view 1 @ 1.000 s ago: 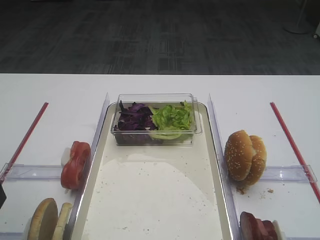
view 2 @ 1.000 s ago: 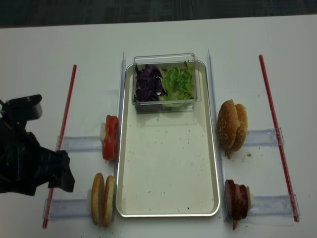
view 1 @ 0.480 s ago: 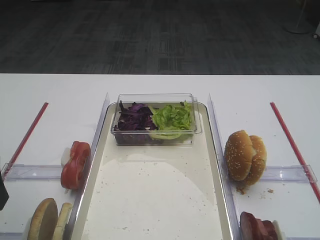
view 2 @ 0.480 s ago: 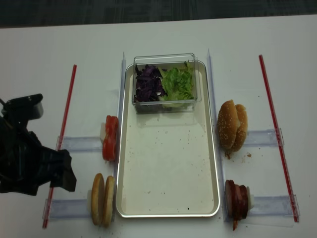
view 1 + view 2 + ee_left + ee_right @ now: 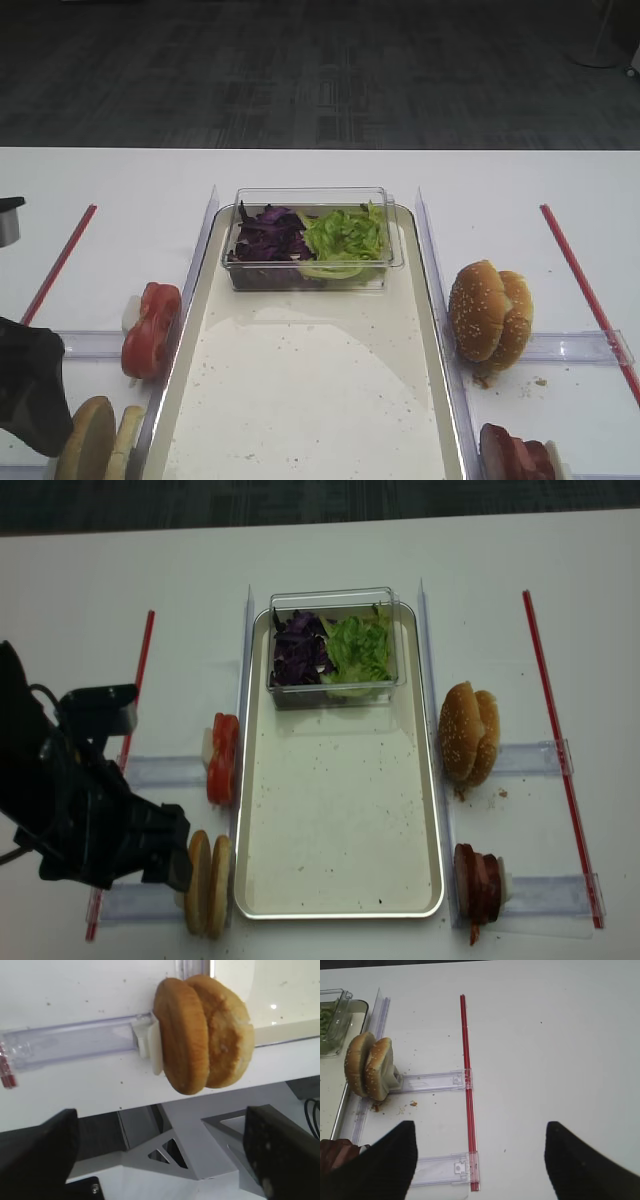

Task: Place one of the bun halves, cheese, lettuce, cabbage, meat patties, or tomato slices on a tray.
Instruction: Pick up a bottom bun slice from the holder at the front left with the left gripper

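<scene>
the left gripper (image 5: 160,1160), jaws spread wide and holding nothing, hangs just beside the two bun halves (image 5: 208,883) standing on edge in a clear holder at the near left corner of the tray (image 5: 340,810). the right gripper (image 5: 480,1160) hovers open over the white worktop (image 5: 560,1050) near the sesame-seeded buns (image 5: 369,1066). lettuce (image 5: 360,648) and cabbage (image 5: 299,648) sit in a clear box (image 5: 335,599) at the tray's far end; tomato slices (image 5: 223,758) line its left side, meat patties (image 5: 478,882) its right.

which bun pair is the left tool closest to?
The plain bun halves left of the tray, unseeded. The left tool is right beside them; the sesame-seeded buns stand across the tray.
</scene>
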Robot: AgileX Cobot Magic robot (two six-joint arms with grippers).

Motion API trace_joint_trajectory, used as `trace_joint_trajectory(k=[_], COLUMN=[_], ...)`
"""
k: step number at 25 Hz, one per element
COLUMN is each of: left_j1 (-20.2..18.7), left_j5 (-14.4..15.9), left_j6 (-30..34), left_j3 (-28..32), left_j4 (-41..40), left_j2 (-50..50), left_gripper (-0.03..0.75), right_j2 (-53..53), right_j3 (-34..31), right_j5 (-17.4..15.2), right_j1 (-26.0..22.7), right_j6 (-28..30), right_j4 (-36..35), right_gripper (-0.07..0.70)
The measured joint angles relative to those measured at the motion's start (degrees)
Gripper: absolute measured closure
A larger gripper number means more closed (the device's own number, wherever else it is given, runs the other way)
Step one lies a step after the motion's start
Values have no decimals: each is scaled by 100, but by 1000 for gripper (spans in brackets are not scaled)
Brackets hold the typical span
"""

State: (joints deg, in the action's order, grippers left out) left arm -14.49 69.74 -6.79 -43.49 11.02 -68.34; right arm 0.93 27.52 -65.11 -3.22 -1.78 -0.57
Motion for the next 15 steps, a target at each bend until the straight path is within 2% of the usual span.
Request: trace_joint_trajectory(k=[9, 15], left_j1=[-1307, -1943], left_j5=[0, 0], left_j6=[-639, -1078], left_j3=[0, 0], left_j4=[0, -168], left_j2=[0, 0], left_gripper=[118, 118], right_j2=[0, 0], right_j3=[0, 0], right_j5=[0, 0], right_j1=[0, 0], right_j6=[0, 0], right_j4=[0, 0], right_gripper=[79, 79])
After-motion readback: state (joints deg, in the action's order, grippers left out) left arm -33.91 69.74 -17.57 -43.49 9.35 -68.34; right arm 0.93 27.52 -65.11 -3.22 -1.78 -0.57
